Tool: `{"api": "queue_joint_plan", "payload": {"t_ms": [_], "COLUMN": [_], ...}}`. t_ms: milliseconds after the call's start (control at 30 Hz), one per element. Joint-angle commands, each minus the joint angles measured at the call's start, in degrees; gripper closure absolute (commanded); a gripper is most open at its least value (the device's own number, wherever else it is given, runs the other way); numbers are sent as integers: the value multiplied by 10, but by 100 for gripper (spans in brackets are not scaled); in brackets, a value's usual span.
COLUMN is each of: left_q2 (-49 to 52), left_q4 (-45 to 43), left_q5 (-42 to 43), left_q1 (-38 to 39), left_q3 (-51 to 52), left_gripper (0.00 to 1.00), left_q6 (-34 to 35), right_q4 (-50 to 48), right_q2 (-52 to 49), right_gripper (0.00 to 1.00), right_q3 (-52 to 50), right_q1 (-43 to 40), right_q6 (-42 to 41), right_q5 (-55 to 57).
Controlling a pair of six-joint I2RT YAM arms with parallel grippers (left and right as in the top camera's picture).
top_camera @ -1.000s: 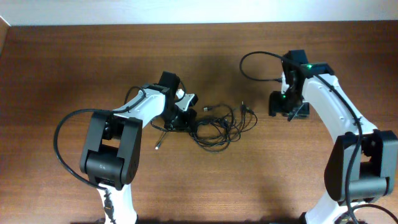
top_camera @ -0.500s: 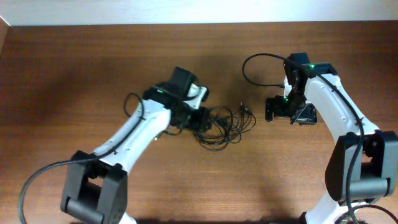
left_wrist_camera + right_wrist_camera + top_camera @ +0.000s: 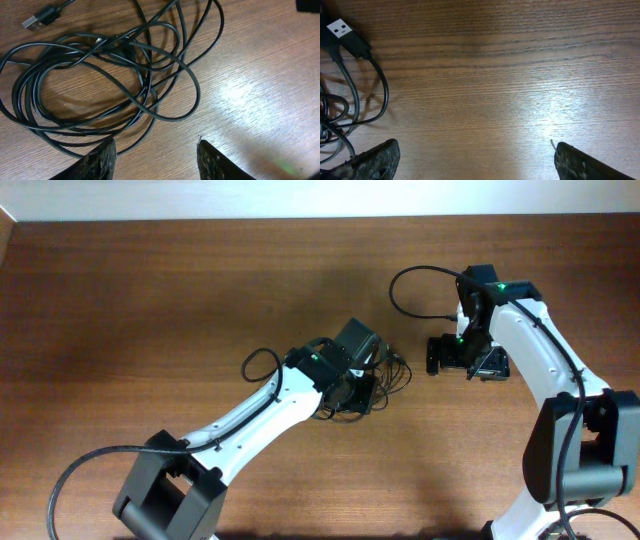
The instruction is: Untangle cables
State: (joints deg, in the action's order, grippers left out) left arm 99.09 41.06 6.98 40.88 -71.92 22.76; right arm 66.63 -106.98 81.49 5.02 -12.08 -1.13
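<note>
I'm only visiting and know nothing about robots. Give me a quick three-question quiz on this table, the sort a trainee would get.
1. True or false: the left gripper is clamped shut on the cables.
2. What lies between the right gripper fingertips? A: a cable loop. B: bare table. C: a metal plug.
3. Fill in: at the top left of the right wrist view, one cable ends in a silver ___ plug.

Key: 1 false, its jaws stand apart with nothing between them; 2 B; 3 USB.
</note>
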Motion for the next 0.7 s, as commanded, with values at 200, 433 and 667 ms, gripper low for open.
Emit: {"api": "queue_joint_plan", "payload": {"t_ms": [200,433,667], "left_q2": [7,49,80], "left_q4": [-1,-4,-42], "left_q5": [-9,-8,-11], "left_q1": [4,17,36], "left_q3": [6,6,6], "left_gripper": [51,55,62], "left_q6": [21,36,42], "right_q4": [0,0,0], "right_q2": [14,14,14], "right_gripper": [2,1,2], "right_q3": [2,2,2], "right_q1": [-2,-2,-2], "right_q6": [-4,-4,-4], "right_q5": [-3,-3,-3]}}
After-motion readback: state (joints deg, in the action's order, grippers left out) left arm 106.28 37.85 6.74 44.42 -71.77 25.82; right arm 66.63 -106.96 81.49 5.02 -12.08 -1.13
